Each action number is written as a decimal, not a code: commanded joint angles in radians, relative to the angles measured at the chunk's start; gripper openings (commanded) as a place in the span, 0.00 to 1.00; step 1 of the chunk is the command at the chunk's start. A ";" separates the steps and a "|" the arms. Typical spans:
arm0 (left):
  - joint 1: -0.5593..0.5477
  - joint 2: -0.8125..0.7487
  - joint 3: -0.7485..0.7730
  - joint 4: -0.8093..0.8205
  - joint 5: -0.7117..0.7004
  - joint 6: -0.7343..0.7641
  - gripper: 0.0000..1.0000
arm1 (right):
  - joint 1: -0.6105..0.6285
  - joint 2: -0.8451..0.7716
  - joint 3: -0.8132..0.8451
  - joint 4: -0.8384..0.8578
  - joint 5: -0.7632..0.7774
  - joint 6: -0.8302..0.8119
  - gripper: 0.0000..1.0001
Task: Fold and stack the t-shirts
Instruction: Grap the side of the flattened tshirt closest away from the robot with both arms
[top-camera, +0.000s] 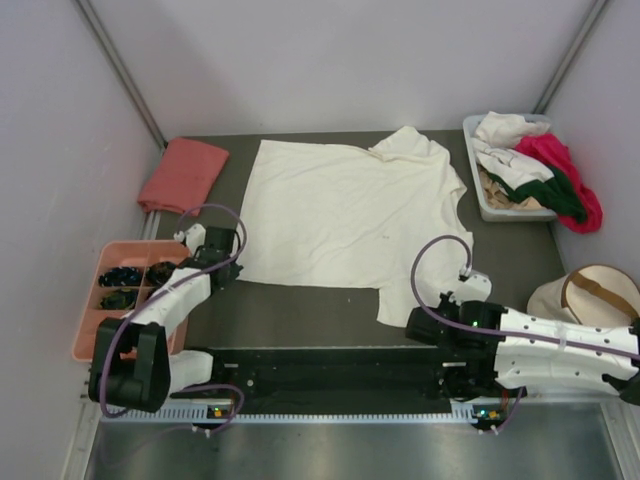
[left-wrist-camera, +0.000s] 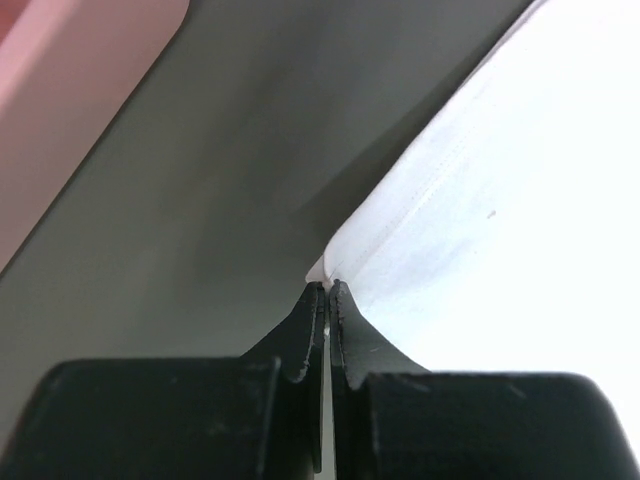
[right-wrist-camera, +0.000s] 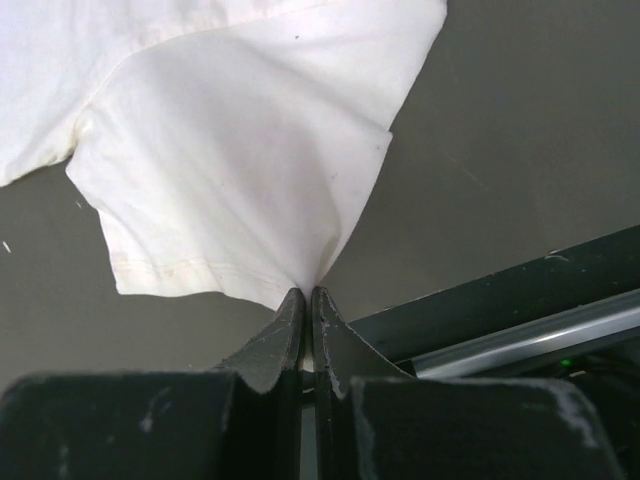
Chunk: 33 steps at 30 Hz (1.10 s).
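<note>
The large cream-white t-shirt (top-camera: 350, 215) lies spread flat on the dark table (top-camera: 300, 315), one sleeve reaching toward the near right. My left gripper (top-camera: 238, 270) is shut on its near left hem corner; the left wrist view shows the white hem (left-wrist-camera: 520, 200) pinched between the tips of that gripper (left-wrist-camera: 327, 287). My right gripper (top-camera: 412, 322) is shut on the corner of the near sleeve, whose cloth (right-wrist-camera: 250, 150) gathers into the closed tips of the right gripper (right-wrist-camera: 307, 292). A folded salmon-pink t-shirt (top-camera: 183, 173) lies at the back left.
A clear bin (top-camera: 480, 195) at the back right holds white, magenta (top-camera: 565, 165) and dark green shirts. A pink compartment tray (top-camera: 90, 330) sits at the left edge. A round beige pouch (top-camera: 590, 295) lies at the right. A black rail (top-camera: 330, 370) runs along the near edge.
</note>
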 joint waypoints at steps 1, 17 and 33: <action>0.006 -0.084 -0.027 -0.079 0.032 -0.023 0.00 | -0.011 -0.046 0.046 -0.119 0.052 0.027 0.00; 0.006 -0.357 -0.041 -0.312 0.008 -0.059 0.00 | -0.014 -0.126 0.069 -0.173 -0.021 -0.020 0.00; 0.006 -0.372 -0.018 -0.319 -0.020 -0.063 0.00 | -0.013 -0.200 0.252 -0.346 0.074 -0.045 0.00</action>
